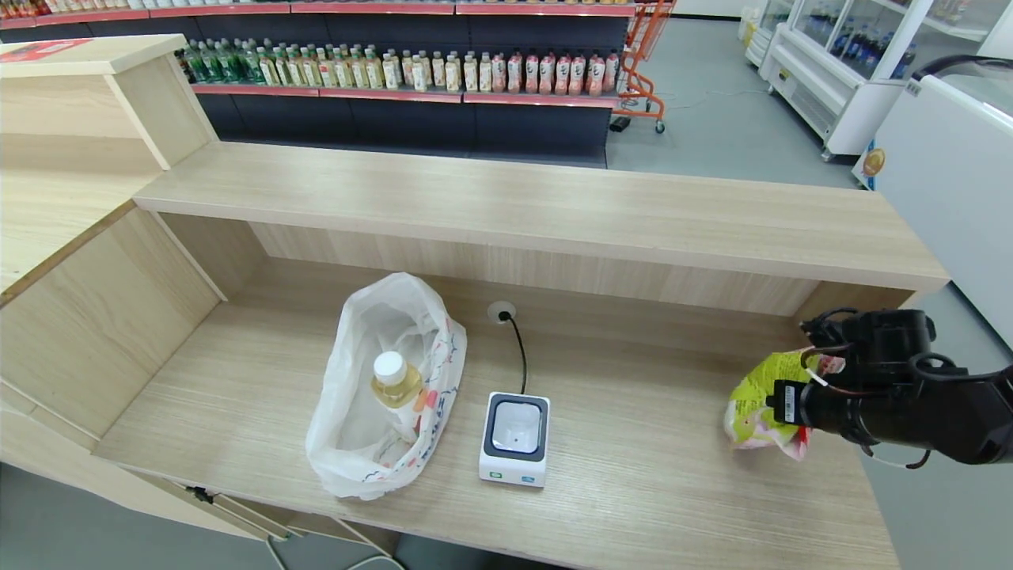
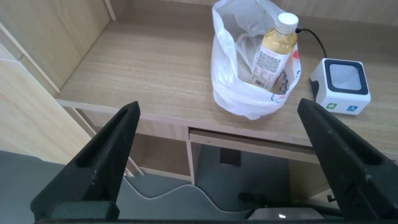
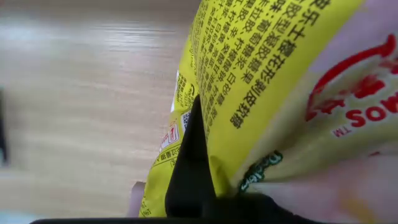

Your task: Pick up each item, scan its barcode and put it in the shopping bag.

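Snack bag (image 1: 752,396), yellow w/ pink, sits at the R end of the counter (image 1: 649,491), near its R edge and well apart from the scanner (image 1: 514,435). R gripper (image 1: 795,404) is clamped on it. R wrist view shows a dark finger (image 3: 193,168) pressed into the bag's crease; head view hides the fingers. Can't tell if the bag touches the wood. L wrist view: L gripper (image 2: 219,118) spread wide, holding nothing, off the counter's front edge. Shopping bag (image 1: 352,443) has a bottle (image 1: 393,380) leaning inside, scanner just beside it. Bare wood betw. scanner & snack bag; raised shelf (image 1: 554,206) along the back.
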Tool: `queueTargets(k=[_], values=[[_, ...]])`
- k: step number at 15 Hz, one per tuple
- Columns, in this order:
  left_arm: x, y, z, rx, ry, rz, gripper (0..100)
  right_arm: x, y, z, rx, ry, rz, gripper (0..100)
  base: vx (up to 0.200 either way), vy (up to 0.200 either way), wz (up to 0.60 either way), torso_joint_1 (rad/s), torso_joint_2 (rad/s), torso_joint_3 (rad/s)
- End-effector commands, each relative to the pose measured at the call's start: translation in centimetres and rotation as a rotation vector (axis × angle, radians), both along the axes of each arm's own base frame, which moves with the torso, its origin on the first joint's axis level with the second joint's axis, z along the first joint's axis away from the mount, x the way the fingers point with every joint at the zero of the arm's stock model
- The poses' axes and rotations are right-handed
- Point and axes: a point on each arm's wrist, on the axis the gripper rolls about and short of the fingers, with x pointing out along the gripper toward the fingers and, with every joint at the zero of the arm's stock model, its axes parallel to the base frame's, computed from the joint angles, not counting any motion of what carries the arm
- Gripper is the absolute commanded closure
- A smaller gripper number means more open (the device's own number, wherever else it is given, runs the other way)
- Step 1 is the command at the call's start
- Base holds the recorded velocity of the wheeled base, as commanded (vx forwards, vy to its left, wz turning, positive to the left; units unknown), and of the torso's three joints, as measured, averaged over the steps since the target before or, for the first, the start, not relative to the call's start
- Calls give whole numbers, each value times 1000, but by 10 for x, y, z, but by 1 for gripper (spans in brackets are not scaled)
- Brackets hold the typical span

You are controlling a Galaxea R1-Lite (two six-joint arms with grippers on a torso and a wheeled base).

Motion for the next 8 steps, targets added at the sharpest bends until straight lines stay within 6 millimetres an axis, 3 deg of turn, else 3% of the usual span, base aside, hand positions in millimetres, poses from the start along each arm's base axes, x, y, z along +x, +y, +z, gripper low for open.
queueTargets(k=[1,2,3,4,5,6,8], values=[[0,0,0,-1,1,0,0,-17,-4,40,-18,-158,221,100,0,0,0,0,0,0],[0,0,0,0,1,0,0,-24,-4,47,-21,-201,341,100,0,0,0,0,0,0],[0,0,0,0,0,0,0,-42,-7,58,-11,-300,606,100,0,0,0,0,0,0],[0,0,0,0,1,0,0,-45,-7,59,-11,-317,659,100,0,0,0,0,0,0],[0,0,0,-1,1,0,0,-59,-6,65,-10,-401,928,100,0,0,0,0,0,0],[0,0,0,0,0,0,0,-66,-3,64,21,-489,1118,100,0,0,0,0,0,0],[0,0,0,0,1,0,0,-75,9,55,-34,-577,1314,100,0,0,0,0,0,0]])
